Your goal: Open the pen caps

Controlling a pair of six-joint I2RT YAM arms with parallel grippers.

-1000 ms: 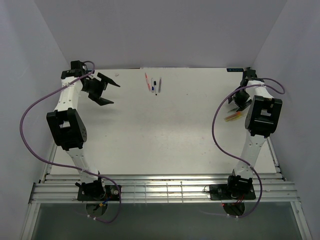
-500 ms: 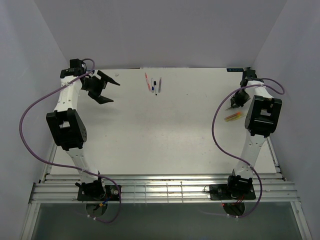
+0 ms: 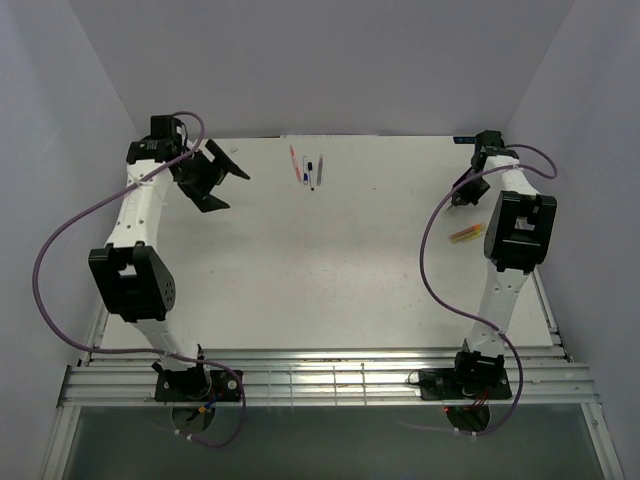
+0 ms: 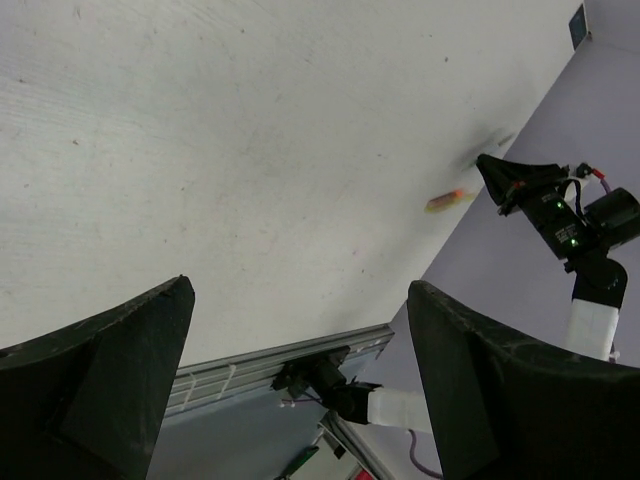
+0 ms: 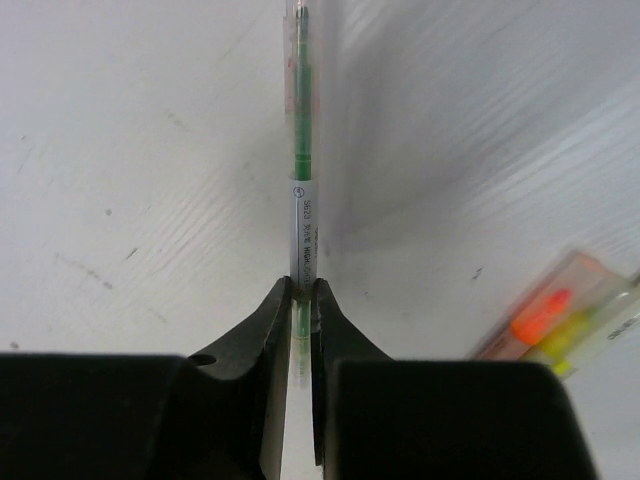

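While the left gripper [image 3: 225, 187] hangs spread apart far left, the right gripper [image 5: 303, 287] pinches a green pen [image 5: 303, 215] — orange and yellow pens [image 5: 548, 322] just beside it, four pens [image 3: 309, 168] far centre, pen caps too small to tell.

Take the row of four pens [image 3: 307, 168] as your landmark: it lies on the tabletop [image 3: 330, 270] near the far edge, about midway across. To its left you have the left pincer [image 3: 230, 188], its fingers spread wide with nothing between them. Well to the row's right and slightly nearer the arm bases, the right pincer [image 3: 462, 195] grips a single pen [image 5: 302, 215]. Nearer still, the bundle of pens [image 3: 464, 235] lies by the tabletop's right edge.
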